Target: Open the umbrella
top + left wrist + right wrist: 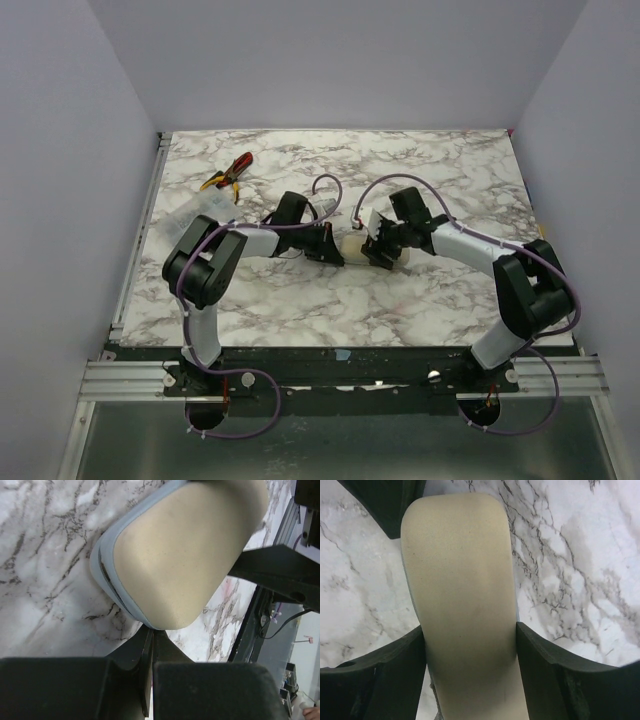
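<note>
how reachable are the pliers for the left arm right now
Probably yes, but not straight away. The pliers lie in the open on the left side of the table. The left gripper, though, seems pinched on the end of the umbrella, so it would have to let go first.

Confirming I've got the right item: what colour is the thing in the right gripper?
Plain beige-tan umbrella, no pattern; clearest in the right wrist view.
</note>
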Motion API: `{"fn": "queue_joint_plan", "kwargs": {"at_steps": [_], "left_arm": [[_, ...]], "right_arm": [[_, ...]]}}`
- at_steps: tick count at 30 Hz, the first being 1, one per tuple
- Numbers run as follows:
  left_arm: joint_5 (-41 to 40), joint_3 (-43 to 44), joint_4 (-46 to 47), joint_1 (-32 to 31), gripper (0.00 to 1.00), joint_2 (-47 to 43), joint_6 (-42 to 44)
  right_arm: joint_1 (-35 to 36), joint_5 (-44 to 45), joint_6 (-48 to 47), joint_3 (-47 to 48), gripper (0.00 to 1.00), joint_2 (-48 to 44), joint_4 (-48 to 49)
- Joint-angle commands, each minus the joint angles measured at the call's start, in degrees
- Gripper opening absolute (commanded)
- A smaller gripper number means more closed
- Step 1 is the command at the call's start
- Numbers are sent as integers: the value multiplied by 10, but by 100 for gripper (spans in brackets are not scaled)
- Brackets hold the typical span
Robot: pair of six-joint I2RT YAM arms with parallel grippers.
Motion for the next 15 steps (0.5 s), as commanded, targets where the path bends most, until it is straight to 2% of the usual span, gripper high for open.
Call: {"fn": "queue_joint_plan", "kwargs": {"at_steps": [1,3,6,15], "left_arm": [[-9,32,21,3,0,23,-8],[-12,40,14,9,0,28,-3],[-8,51,-1,12,0,33,8],[-4,61,-9,12,0,31,17]], "right_arm": [[24,-62,156,-1,75,3,-65],[22,-64,179,12,85,6,-96],[20,-56,213,30,90,6,-118],[-7,-75,318,106,91,54,-132]]}}
